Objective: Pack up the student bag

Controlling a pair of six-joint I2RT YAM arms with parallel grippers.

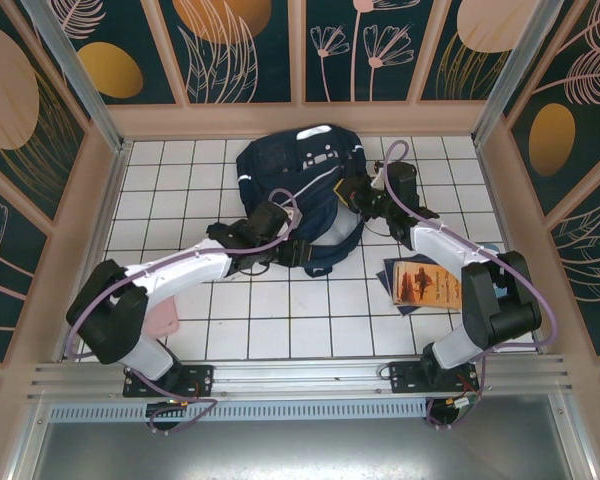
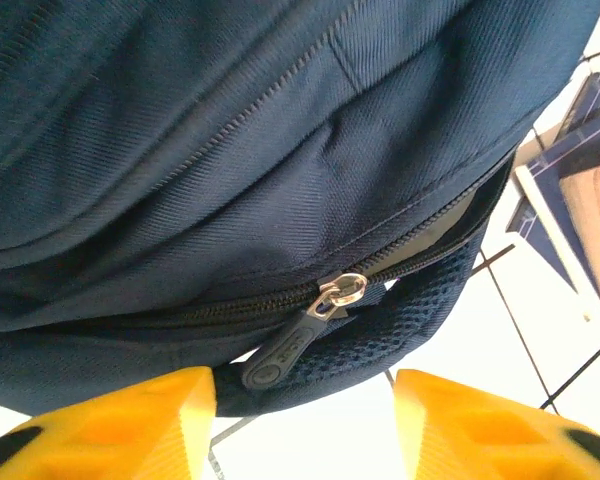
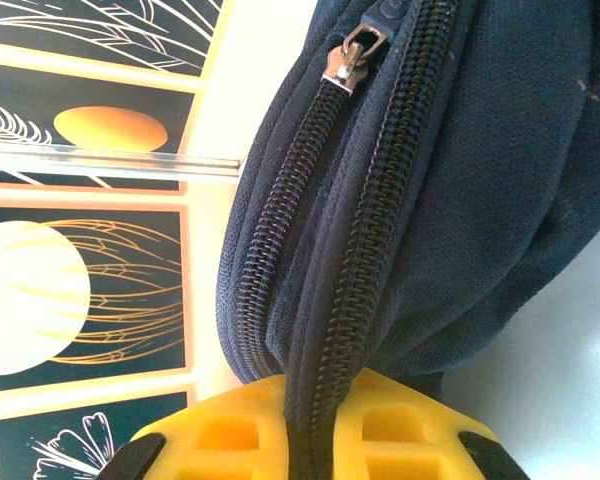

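The student bag (image 1: pixel 298 165), dark navy with white patches near its top, lies at the back middle of the tiled table. My left gripper (image 1: pixel 277 218) is at the bag's near left edge. In the left wrist view it (image 2: pixel 305 430) stands open, its yellow fingers (image 2: pixel 130 420) on either side of a gap just below the bag's dark zipper pull (image 2: pixel 285 348) without touching it. My right gripper (image 1: pixel 364 194) is at the bag's right side. In the right wrist view it (image 3: pixel 320 440) is shut on the bag's zippered fabric edge (image 3: pixel 355 300).
A flat book (image 1: pixel 426 284) with an orange cover lies on the tiles to the right, near the right arm. A pink object (image 1: pixel 163 321) sits partly under the left arm at the near left. Wooden walls enclose the table on three sides.
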